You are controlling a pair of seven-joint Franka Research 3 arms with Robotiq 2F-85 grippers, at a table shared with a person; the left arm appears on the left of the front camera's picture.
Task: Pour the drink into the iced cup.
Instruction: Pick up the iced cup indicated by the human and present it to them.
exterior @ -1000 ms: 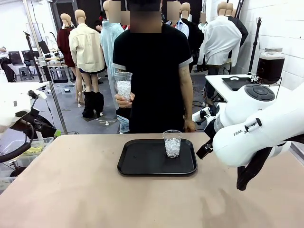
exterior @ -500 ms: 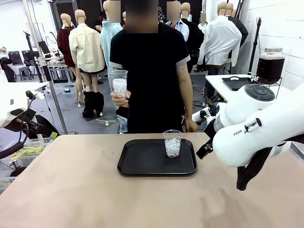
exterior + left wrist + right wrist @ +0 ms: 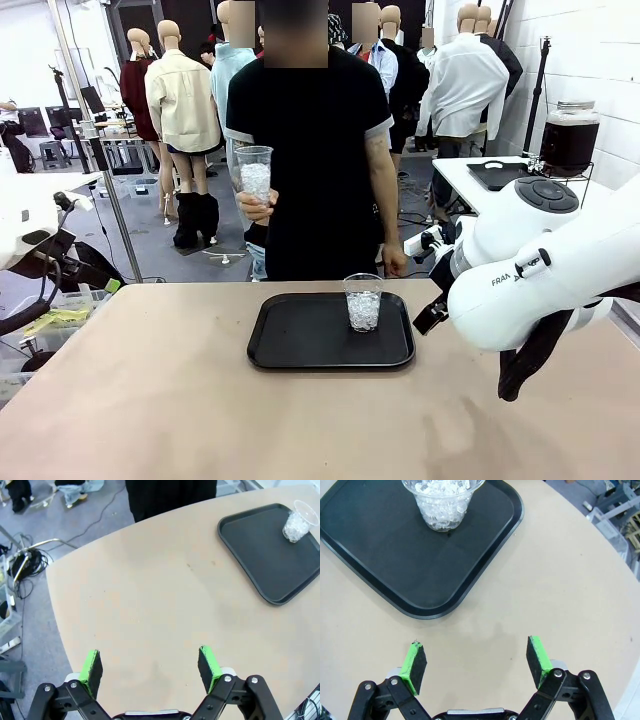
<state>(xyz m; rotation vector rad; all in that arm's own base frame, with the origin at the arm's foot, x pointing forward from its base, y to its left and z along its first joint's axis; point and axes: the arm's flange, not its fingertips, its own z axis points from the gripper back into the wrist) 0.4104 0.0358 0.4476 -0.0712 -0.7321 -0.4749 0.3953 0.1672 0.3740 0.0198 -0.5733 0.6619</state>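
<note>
**Two grippers spread wide, the drink still far off in its jar**

Both grippers are released and hold nothing. The right gripper hangs over bare table, just right of the black tray. The left gripper hangs over the table's left part, well apart from the tray.

The iced cup stands upright on the right part of the tray, with crushed ice filling its lower part. It looks like thin clear plastic, so it is probably light and easy to crush or tip. A soft grip around the mid-wall, below the rim, seems safest, if it needs holding at all.

The drink shows dark inside a lidded glass dispenser jar on a white side table at the far right, well apart from the cup. The jar is likely heavy, stiff, smooth and breakable. Lifting it by its round wall looks risky. Small fittings show near its base, too small to tell, and bringing the cup to the jar may suit better.

At the far side a person's hand holds a second cup of ice at chest height.

Compared with a second ago, the person has shifted a little to the left, carrying that cup along and slightly higher. The left arm has barely moved. The tray, the iced cup and the right arm have not moved.
</note>
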